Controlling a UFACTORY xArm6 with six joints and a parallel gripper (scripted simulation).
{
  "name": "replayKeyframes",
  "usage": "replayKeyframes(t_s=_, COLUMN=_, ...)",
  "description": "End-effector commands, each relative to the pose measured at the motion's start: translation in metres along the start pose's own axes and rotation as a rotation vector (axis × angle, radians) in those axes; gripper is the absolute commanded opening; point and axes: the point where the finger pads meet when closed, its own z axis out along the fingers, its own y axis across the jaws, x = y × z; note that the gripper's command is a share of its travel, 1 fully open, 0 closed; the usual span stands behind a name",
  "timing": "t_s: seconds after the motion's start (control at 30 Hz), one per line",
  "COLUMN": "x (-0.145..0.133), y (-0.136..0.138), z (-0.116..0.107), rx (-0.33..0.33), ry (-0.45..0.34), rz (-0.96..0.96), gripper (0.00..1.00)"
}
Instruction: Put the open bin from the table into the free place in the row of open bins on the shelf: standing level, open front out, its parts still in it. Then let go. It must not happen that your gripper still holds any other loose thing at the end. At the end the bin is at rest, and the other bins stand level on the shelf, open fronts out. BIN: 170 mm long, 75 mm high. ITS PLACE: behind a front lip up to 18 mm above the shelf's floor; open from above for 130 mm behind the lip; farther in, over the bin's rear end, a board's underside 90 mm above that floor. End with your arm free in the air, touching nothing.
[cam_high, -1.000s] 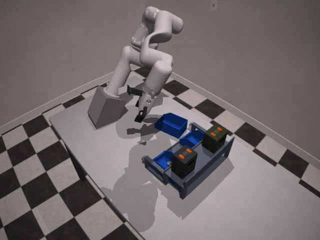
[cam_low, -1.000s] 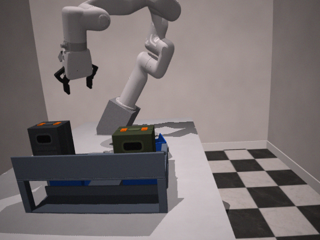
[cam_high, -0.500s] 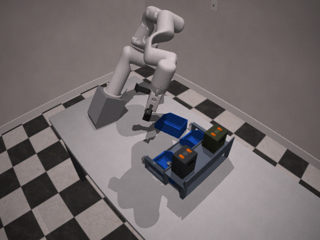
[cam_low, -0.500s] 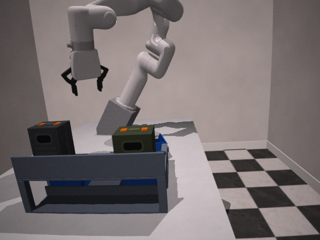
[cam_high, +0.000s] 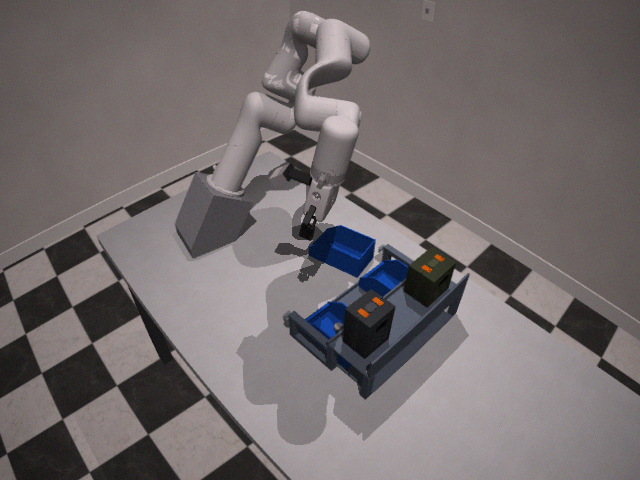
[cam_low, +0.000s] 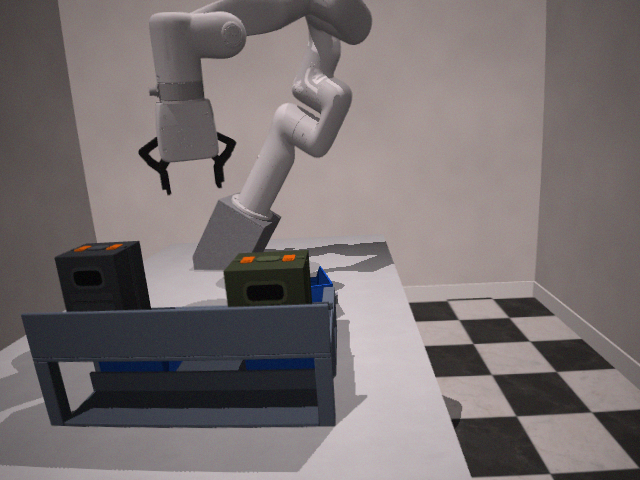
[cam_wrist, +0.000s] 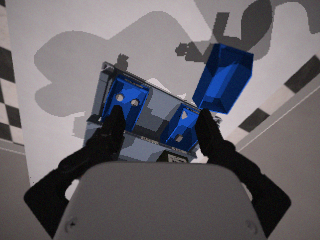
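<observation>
Gripper (cam_low: 191, 180) high at upper left, black fingers spread apart, holding nothing; blue open plastic bin (cam_high: 343, 248) sits on the grey table (cam_high: 206, 310) below, well apart.

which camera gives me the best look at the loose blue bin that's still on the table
The wrist view: the loose blue bin shows whole on the table beside the shelf. The top view shows it whole but smaller and skewed. The exterior view shows only a corner behind the green box.
</observation>
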Motion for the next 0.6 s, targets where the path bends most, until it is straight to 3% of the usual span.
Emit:
replayKeyframes(t_s=0.0, x=-0.008, y=0.006, z=0.0, rx=0.011, ry=-0.025, rz=0.052, gripper=1.0)
replayKeyframes(t_s=0.23, x=-0.008, y=0.006, z=0.0, rx=0.011, ry=-0.025, rz=0.052, gripper=1.0)
replayKeyframes(t_s=0.4, x=-0.048, y=0.042, z=0.003, rx=-0.007, ry=-0.141, rz=0.282, gripper=1.0)
replayKeyframes(t_s=0.57, x=-0.048, y=0.042, z=0.003, rx=-0.007, ry=-0.141, rz=0.282, gripper=1.0)
